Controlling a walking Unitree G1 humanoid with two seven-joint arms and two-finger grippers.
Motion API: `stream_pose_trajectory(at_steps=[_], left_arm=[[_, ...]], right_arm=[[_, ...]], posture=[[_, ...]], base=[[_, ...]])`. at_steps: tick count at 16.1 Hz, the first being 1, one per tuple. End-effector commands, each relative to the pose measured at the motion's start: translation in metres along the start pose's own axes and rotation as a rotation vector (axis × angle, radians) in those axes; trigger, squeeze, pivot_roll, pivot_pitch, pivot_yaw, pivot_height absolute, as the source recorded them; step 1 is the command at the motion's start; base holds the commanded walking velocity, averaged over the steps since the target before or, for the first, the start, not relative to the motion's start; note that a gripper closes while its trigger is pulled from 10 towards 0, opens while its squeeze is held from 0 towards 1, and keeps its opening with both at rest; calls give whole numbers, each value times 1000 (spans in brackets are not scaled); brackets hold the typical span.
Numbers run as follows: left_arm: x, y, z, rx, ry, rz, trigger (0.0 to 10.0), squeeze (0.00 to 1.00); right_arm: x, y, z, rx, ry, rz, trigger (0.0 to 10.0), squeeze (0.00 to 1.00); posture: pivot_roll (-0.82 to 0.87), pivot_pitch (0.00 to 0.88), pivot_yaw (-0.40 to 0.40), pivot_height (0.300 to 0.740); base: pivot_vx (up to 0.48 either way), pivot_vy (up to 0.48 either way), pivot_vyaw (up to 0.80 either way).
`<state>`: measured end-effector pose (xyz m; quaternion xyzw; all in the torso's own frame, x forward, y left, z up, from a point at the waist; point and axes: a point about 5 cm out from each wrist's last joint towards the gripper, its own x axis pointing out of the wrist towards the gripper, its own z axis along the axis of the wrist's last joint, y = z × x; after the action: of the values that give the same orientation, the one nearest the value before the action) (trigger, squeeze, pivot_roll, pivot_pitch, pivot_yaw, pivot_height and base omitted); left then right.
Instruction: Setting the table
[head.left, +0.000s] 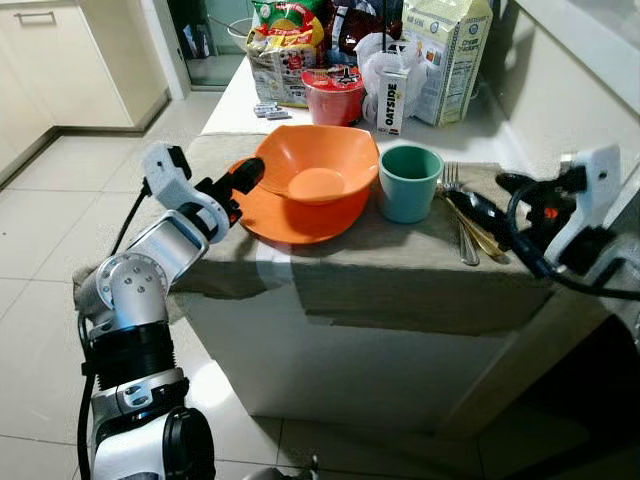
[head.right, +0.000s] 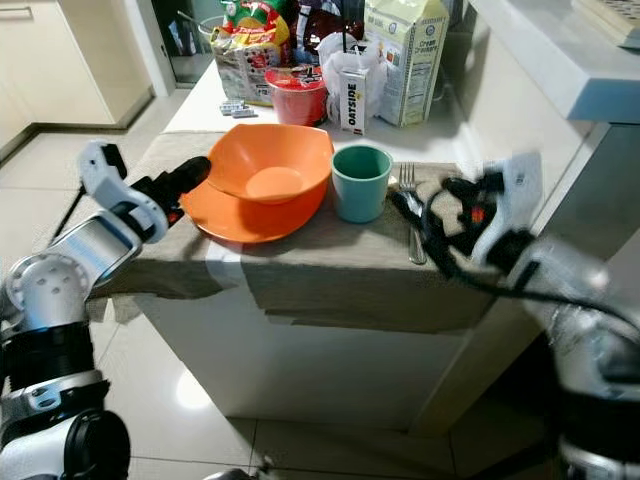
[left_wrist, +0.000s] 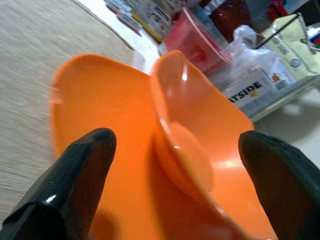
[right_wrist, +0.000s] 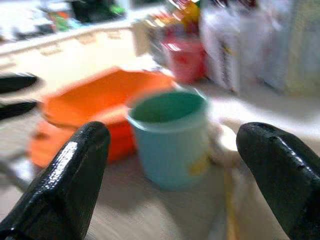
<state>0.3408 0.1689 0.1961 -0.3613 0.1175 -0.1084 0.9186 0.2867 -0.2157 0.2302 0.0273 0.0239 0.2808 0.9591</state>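
Now, left end effector (head.left: 248, 176) spread before orange plate (head.left: 290, 215), bowl (head.left: 318, 163) atop.

Orange bowl (head.left: 318, 165): one
Orange plate (head.left: 285, 215): one
Green cup (head.left: 409, 181): one
Fork (head.left: 456, 205): one
Red tub (head.left: 333, 95): one
Cartons: two, Oatside carton (head.left: 392, 102) and cream carton (head.left: 448, 60)

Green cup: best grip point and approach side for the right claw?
Grip the green cup across its side wall, coming from the robot's right, probably. It stands upright and handleless; the orange bowl crowds its left, and the right claw, open, is beside it over the cutlery.
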Motion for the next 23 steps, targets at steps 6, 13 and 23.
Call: stream_pose_trajectory(at_steps=[6, 13, 23], left_arm=[[8, -7, -12, -68, 57, 1, 10000, 0], [8, -8, -14, -74, 57, 23, 10000, 0], [11, -13, -19, -87, 65, 11, 10000, 0]], right_arm=[[-7, 16, 10, -39, 63, 191, 10000, 0], [6, 19, -28, -279, 19, 29, 10000, 0], [-13, 21, -71, -369, -42, 60, 10000, 0]], posture=[[-220, 0, 81, 740], [-203, 0, 74, 740], [-203, 0, 66, 740]], base=[[0, 0, 0], [0, 0, 0], [0, 0, 0]])
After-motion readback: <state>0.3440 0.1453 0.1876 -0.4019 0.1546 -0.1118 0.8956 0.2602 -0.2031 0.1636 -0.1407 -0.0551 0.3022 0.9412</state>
